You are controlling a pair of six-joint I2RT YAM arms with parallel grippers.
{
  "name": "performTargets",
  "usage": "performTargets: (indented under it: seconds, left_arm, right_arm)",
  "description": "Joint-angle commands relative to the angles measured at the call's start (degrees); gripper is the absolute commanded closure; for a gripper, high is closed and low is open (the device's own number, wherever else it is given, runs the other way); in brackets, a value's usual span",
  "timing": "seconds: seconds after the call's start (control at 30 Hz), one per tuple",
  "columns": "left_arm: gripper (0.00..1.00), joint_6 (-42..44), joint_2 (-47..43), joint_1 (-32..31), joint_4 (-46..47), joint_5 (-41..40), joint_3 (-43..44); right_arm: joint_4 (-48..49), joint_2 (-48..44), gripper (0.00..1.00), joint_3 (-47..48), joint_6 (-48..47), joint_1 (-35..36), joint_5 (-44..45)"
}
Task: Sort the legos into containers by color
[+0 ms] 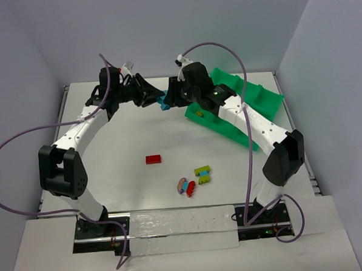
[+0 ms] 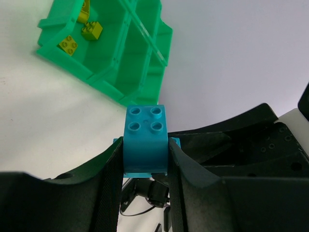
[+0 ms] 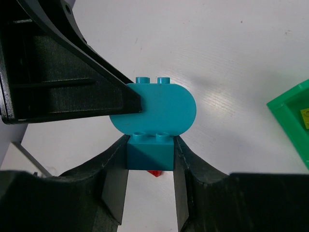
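Cyan lego [image 2: 145,142], closest to both wrist cameras, is held above the worktop [image 1: 110,175] near its far edge, just beside a corner of the green tray [image 2: 140,92]. We find the left gripper [image 2: 145,162] clamped on it and the right gripper [image 3: 150,157] closed on its brick end. We judge this a handover or a separation. Yellow legos [image 2: 91,30] sit in one compartment; loose legos [image 1: 195,178] lie toward the near edge.

The cyan brick [image 2: 145,140], low in the left wrist view, is smooth, faintly shiny plastic; the green tray [image 2: 120,53] at upper left is glossy plastic. The black fingers [image 2: 190,181] look matt, the white table [image 1: 126,132] matt and faintly grained.
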Motion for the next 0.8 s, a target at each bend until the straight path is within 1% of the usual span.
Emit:
performTargets:
  seconds: [0.0,0.07,0.1,0.13,0.23,0.5,0.67,0.77]
  left_arm:
    - [1.00,0.9,-2.8,-0.9,0.6,2.4,2.4]
    - [1.00,1.0,-2.9,-0.9,0.3,2.0,2.4]
    - [1.00,1.2,-3.0,-0.9,-0.1,1.9,2.5]
    - [1.00,1.4,-3.0,-0.8,-0.5,1.7,2.6]
    - [1.00,2.4,-2.8,-0.5,-2.2,0.0,3.6]
    - [1.00,1.8,-2.0,0.1,-1.7,-0.9,4.3]
    - [1.00,1.2,-1.3,0.4,-1.2,-1.5,4.5]
    - [1.00,0.9,-0.7,0.5,-1.0,-1.7,4.8]
  right_arm:
    - [5.1,-0.5,0.73,0.3,0.7,0.5,-2.5]
    - [5.2,-0.8,0.93,-0.4,1.0,0.5,-2.0]
    - [5.0,-1.0,0.98,-0.6,1.0,0.5,-1.6]
    - [4.6,-1.1,1.00,-0.8,1.0,0.4,-1.4]
    - [3.6,-2.3,1.00,-3.0,0.5,0.4,-1.4]
    - [-0.5,-9.4,1.00,-14.7,-2.3,0.5,-0.9]
    - [-2.0,-16.5,1.00,-21.2,-2.6,-0.4,4.7]
    - [-5.5,-18.9,1.00,-21.4,-2.2,-1.7,10.4]
